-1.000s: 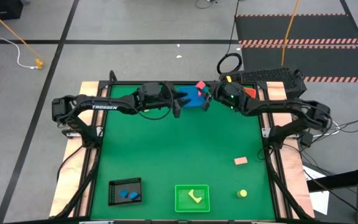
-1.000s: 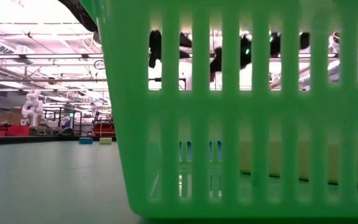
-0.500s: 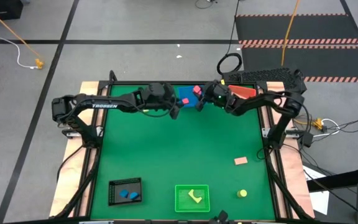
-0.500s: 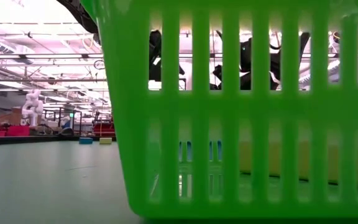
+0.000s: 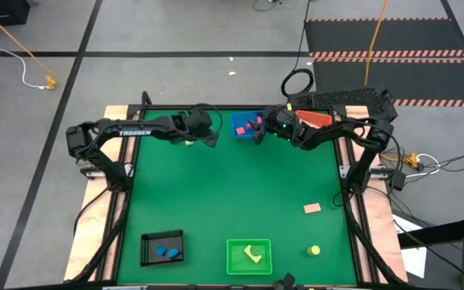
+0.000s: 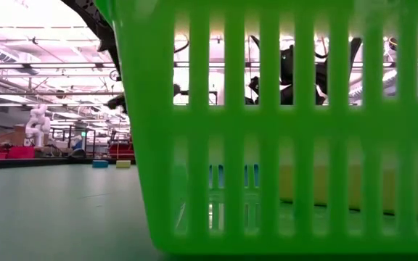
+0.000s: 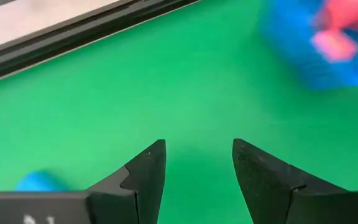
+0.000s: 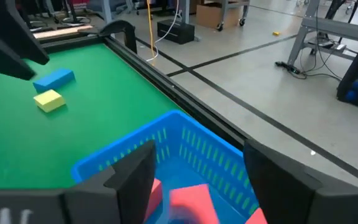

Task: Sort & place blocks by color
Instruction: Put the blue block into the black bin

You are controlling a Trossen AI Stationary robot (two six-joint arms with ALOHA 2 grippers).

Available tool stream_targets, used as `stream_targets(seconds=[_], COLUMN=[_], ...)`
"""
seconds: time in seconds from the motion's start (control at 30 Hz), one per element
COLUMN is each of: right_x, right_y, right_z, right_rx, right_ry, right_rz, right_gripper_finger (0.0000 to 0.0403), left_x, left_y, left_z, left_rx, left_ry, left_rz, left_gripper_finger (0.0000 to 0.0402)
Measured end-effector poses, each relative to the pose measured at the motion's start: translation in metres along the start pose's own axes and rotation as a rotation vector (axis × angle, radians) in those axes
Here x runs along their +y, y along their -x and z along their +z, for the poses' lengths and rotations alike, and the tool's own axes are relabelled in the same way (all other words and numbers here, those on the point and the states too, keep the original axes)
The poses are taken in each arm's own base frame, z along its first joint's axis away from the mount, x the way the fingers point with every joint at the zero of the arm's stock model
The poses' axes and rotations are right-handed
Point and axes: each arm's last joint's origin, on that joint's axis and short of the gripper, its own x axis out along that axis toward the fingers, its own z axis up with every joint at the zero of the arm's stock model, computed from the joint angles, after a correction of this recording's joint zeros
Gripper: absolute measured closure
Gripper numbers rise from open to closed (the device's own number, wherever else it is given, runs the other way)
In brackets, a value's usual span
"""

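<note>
Overhead, the right gripper – open, empty – hovers above the blue tray holding pink blocks.

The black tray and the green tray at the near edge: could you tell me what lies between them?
Nothing: in the high view, only bare green mat separates the black tray from the green tray.
</note>
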Motion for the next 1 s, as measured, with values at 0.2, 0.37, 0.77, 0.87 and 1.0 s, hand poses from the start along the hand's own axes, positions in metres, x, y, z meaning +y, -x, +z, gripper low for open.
stream_targets(seconds=[0.2,0.37,0.77,0.87,1.0], right_x=[0.0,0.002,0.009,0.008,0.008], right_y=[0.008,0.019,0.049,0.052,0.053], right_z=[0.017,0.03,0.058,0.059,0.058], right_rx=[-0.056,-0.067,-0.088,-0.082,-0.059], right_ry=[-0.056,-0.042,0.05,0.067,0.072], right_rz=[0.005,0.016,0.041,0.041,0.04], right_gripper_finger=[0.0131,0.012,0.012,0.012,0.0121], left_x=[0.02,0.028,0.028,0.029,0.031], left_y=[-0.003,-0.008,-0.044,-0.049,-0.055], left_z=[-0.007,-0.014,-0.035,-0.037,-0.04], left_rx=[0.028,0.032,0.1,0.1,0.102], left_ry=[0.21,0.31,0.362,0.377,0.408], left_rz=[0.233,0.37,0.539,0.561,0.596], left_gripper_finger=[0.0215,0.0215,0.0215,0.0215,0.0215])
